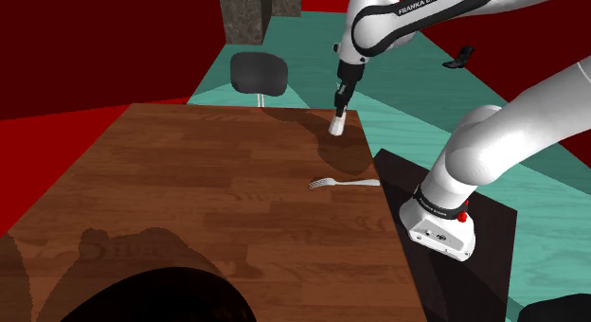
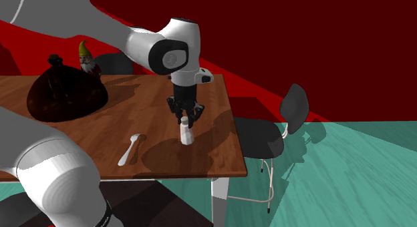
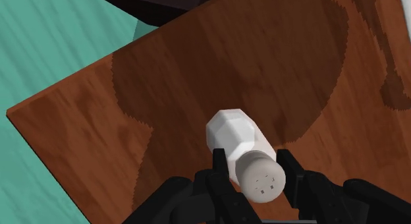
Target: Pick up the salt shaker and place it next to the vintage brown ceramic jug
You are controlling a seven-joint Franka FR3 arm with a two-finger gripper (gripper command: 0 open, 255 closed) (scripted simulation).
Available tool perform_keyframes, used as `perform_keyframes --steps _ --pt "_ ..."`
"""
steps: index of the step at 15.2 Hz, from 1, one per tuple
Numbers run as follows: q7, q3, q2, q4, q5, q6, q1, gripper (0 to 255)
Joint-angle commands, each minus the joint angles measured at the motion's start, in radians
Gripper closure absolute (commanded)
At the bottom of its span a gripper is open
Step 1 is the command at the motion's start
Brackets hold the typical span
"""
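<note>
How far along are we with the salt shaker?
Done: the gripper clasps the white salt shaker near the table edge. In hand: the lift; its base looks at or barely off the wood. Left: carry it to the dark brown jug and set it alongside.

Broad dark shadows on table [image 1: 189, 206]

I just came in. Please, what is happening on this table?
The robot arm's black gripper clasps the top of a white salt shaker near one corner of the wooden table. I cannot tell whether the shaker is lifted yet. The dark brown jug, beside which it should go, stands further along the table. A fork lies on the table too.
</note>
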Motion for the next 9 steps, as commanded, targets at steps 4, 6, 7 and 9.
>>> perform_keyframes --steps 4,6,7,9 --pt "0.006 0.003 -0.033 0.046 -0.003 -0.079 -0.002 255" --pt "0.008 0.005 -0.043 0.066 -0.004 -0.109 -0.003 255" --pt "0.009 0.006 -0.047 0.077 -0.004 -0.124 -0.003 255" --pt "0.011 0.007 -0.055 0.098 -0.004 -0.154 -0.003 255"
